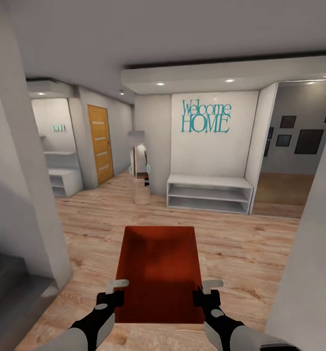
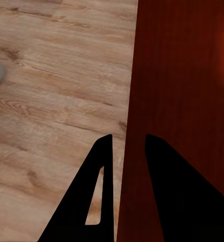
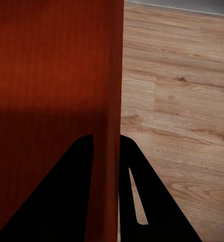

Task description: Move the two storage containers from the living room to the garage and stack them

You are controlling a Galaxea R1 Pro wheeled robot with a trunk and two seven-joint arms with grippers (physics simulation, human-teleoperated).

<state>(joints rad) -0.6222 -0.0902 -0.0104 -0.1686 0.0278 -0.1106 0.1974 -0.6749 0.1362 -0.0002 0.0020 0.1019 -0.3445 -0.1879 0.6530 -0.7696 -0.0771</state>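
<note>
One orange-red storage container point(image 1: 158, 270) hangs in front of me above light wood-plank flooring, its open top facing up. My left gripper point(image 1: 116, 285) is shut on its left wall and my right gripper point(image 1: 210, 284) is shut on its right wall. In the left wrist view the gripper point(image 2: 127, 140) straddles the thin edge of the container point(image 2: 184, 75), one dark finger on each side. The right wrist view has the same grip: the gripper point(image 3: 106, 137) pinches the wall of the container point(image 3: 51, 60). The garage is out of view.
I face a hallway. A low white shelf bench point(image 1: 209, 192) stands under a "Welcome HOME" sign point(image 1: 206, 117). A wooden door point(image 1: 99, 144) and a standing mirror point(image 1: 139, 168) are at the left. Pale walls close in at left point(image 1: 21, 195) and right point(image 1: 309, 273); grey steps point(image 1: 7, 280) lie lower left.
</note>
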